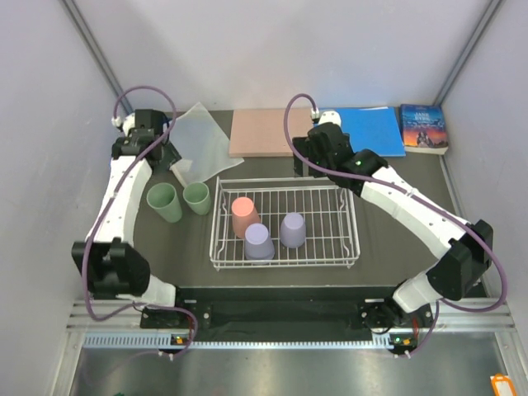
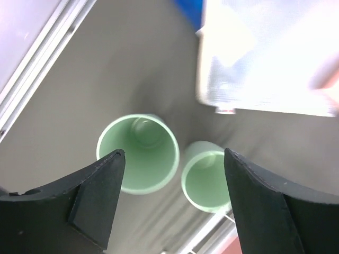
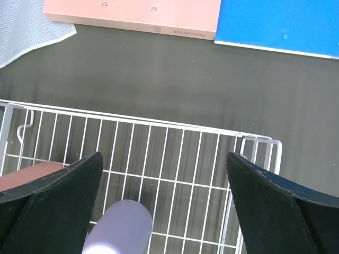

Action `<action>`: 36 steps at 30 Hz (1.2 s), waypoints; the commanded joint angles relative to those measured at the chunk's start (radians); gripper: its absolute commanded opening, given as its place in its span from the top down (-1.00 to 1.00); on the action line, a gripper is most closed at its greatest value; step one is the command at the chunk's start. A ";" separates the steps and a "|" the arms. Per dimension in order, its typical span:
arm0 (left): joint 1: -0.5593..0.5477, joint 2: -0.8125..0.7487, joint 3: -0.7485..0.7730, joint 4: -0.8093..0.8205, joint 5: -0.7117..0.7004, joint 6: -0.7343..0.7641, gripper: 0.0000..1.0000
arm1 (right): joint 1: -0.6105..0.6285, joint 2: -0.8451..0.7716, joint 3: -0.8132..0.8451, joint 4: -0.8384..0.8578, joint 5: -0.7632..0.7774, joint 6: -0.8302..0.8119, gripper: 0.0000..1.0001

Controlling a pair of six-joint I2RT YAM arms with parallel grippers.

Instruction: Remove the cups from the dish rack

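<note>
Two green cups (image 2: 139,164) stand clear of the wide-spread left fingers (image 2: 95,196).

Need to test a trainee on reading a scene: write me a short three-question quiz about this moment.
1. How many cups sit inside the dish rack?
2. True or false: both green cups stand mouth-up on the table, left of the rack.
3. The right claw is: A) shut on a purple cup; B) open above the rack, holding nothing; C) open above the green cups.
Key: 1) three; 2) true; 3) B.
</note>
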 commanded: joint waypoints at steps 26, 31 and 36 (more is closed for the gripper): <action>-0.725 -0.212 -0.126 0.053 0.023 -0.129 -0.98 | 0.038 -0.080 -0.043 0.042 0.047 0.047 -0.95; -0.738 -0.212 -0.198 0.055 -0.039 -0.167 -0.98 | 0.045 -0.106 -0.080 0.051 0.052 0.076 -0.95; -0.738 -0.180 -0.250 0.101 -0.010 -0.144 -0.98 | 0.051 -0.112 -0.109 0.054 0.055 0.091 -0.95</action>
